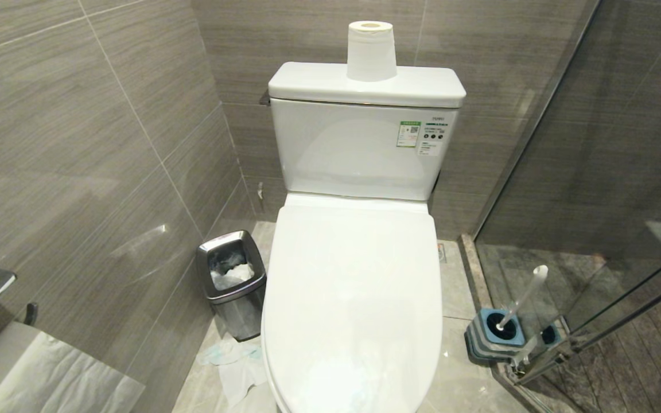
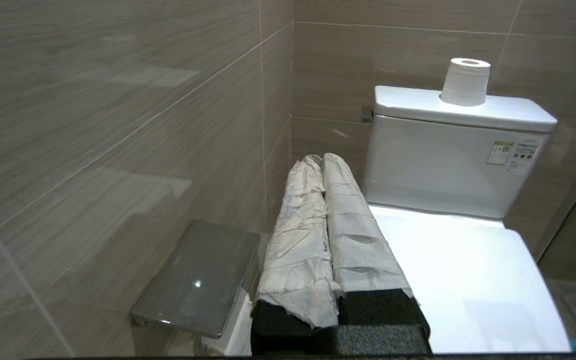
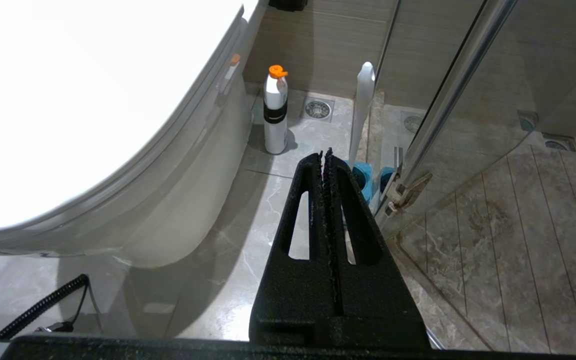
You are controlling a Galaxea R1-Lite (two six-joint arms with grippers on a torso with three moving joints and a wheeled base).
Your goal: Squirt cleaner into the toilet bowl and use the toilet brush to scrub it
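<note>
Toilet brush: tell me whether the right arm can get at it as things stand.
Probably yes. The toilet brush stands in its holder on the floor just beyond the shut right gripper, nothing between them. The glass door close beside it leaves little room.

The toilet bowl [image 1: 353, 298] was glossy white; beyond the black right gripper [image 3: 326, 155] stood a white, orange-capped bottle [image 3: 275, 112].
</note>
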